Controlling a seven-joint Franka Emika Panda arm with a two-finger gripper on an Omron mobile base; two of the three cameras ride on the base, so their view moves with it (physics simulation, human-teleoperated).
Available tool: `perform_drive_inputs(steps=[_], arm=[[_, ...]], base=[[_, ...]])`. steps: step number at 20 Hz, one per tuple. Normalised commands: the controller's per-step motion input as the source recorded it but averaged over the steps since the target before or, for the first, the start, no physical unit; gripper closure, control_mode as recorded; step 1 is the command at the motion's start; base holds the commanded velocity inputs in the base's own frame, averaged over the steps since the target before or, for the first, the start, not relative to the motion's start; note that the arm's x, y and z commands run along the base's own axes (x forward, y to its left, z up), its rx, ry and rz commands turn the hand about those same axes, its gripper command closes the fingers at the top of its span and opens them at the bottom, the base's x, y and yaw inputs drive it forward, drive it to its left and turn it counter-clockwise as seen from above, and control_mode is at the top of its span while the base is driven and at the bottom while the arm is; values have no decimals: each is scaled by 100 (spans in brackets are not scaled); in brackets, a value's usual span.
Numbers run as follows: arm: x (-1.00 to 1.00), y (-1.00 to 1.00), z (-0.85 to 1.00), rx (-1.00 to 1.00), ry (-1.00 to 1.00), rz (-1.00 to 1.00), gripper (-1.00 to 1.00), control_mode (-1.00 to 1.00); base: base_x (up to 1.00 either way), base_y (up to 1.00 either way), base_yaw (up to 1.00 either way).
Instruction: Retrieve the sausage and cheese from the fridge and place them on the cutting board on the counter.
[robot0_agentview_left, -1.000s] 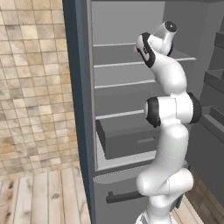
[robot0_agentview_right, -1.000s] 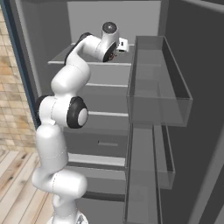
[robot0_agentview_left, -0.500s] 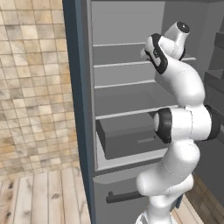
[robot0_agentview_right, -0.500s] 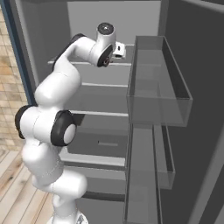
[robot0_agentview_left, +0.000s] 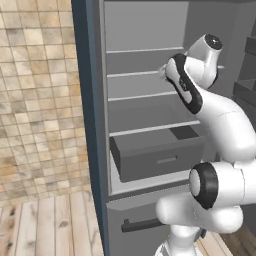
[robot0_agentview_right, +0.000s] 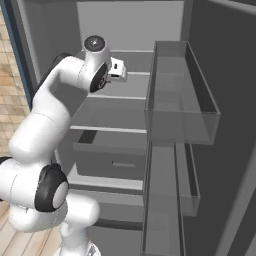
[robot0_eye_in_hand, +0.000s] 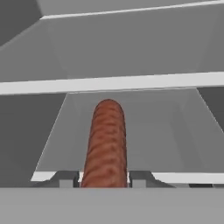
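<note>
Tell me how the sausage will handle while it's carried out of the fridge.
The sausage juts straight out from between the fingertips without drooping, so it is probably stiff. Its round, smooth sides could let it pivot or slip in the grip. Set on a flat surface, it may roll.

Arm rises from base, elbow bent, forearm angled up, wrist at upper-shelf height. Gripper (robot0_eye_in_hand: 105, 180) points horizontally forward, jaws nearly closed, clamped either side of sausage (robot0_eye_in_hand: 106, 144). Fingertips (robot0_eye_in_hand: 66, 179) press its near end.
</note>
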Motion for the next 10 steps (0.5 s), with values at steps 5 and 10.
perform_drive_inputs(steps=[5, 10], arm=[[-100, 16, -45, 0, 0, -3, 100, -100], [-100, 7, -61, 0, 0, -2, 100, -100]], base=[[0, 0, 0], [0, 0, 0]])
